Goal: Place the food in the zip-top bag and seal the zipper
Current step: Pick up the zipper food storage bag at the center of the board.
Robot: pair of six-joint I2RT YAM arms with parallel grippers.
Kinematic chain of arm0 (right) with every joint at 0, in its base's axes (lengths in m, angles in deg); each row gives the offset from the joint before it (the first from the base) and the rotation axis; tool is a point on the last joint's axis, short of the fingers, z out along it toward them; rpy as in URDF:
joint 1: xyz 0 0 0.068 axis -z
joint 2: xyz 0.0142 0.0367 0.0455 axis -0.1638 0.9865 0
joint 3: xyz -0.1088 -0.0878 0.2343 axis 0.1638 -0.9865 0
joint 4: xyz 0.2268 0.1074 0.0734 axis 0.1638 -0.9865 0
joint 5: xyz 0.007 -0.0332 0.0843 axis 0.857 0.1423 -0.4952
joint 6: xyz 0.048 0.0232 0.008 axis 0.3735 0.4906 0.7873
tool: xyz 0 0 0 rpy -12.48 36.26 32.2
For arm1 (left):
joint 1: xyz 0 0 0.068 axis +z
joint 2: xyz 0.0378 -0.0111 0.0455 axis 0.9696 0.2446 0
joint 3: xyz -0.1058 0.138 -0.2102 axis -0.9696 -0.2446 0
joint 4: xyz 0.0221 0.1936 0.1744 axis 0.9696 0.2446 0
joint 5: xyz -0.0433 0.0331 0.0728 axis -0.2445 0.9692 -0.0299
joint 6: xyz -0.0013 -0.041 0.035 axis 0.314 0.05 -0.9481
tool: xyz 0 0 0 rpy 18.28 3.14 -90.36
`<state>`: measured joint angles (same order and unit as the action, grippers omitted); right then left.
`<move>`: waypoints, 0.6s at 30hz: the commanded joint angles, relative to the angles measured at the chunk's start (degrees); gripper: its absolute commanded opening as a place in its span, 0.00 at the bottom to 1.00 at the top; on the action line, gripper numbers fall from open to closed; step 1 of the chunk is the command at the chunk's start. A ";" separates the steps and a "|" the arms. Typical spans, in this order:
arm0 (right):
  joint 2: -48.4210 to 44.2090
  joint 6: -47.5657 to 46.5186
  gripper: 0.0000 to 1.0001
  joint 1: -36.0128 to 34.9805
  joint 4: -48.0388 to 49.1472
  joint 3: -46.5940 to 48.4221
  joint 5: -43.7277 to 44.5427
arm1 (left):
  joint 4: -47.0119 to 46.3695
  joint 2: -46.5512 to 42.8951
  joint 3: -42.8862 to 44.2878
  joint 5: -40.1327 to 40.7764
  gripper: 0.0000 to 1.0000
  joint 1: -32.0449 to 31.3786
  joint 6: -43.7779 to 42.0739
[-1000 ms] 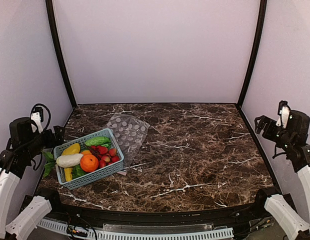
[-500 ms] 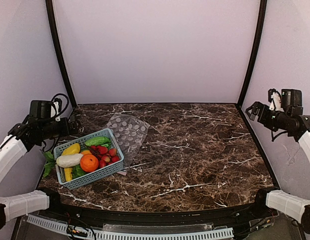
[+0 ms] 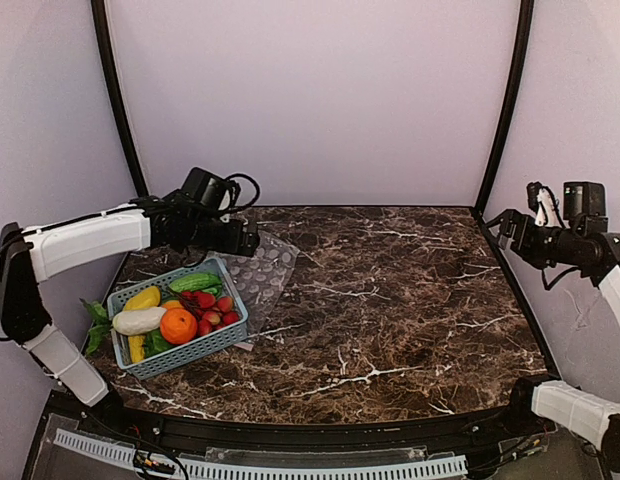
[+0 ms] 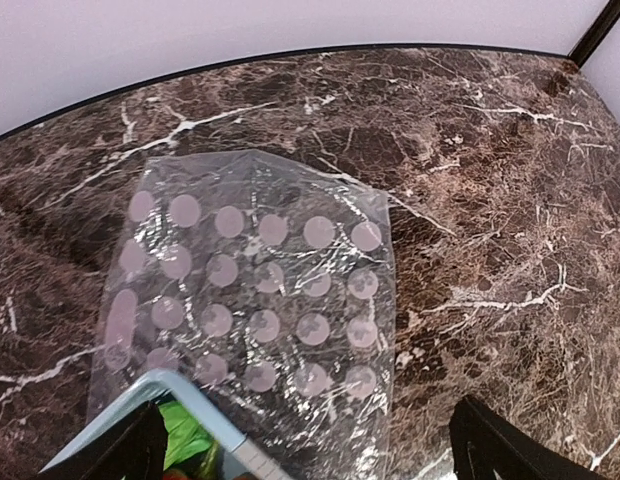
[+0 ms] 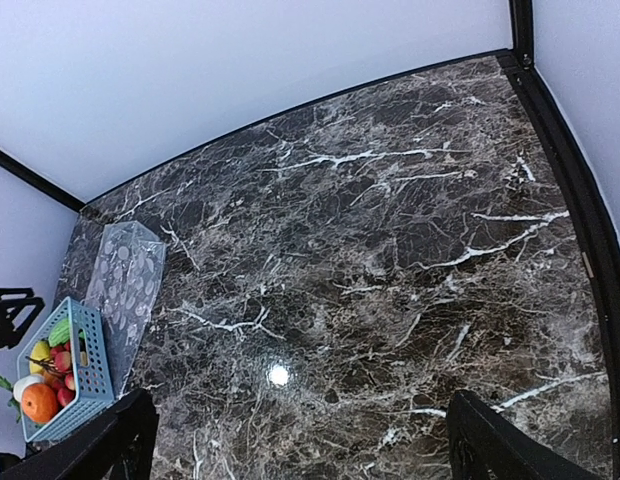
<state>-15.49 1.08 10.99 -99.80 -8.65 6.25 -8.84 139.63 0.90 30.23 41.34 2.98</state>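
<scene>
**Two arms aloft, jaws spread wide on both**

Both are gripping nothing. The left gripper (image 3: 252, 240) hangs over the far edge of the clear, dot-printed plastic zip-top bag (image 3: 262, 262). The bag lies flat on the dark marble table (image 3: 410, 300), and the light blue lattice plastic basket (image 3: 180, 360) overlaps its near edge. The small toy food (image 3: 178, 326) is piled in that basket. The right gripper (image 3: 502, 222) hovers by the right wall, well apart from it all.
</scene>
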 commanded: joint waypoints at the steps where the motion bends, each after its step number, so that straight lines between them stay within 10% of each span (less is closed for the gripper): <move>1: 0.72 -0.78 0.99 0.28 -0.08 0.22 -3.98 | 0.52 9.63 7.24 4.17 1.00 -2.72 2.30; 18: 2.75 -0.98 0.99 0.28 2.29 -3.11 -7.48 | -5.43 37.70 26.97 3.62 1.00 -3.80 9.13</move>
<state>-13.30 1.08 10.99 -99.67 -11.62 0.74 -13.61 174.14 24.46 33.49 37.69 10.50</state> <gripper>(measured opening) 0.986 0.996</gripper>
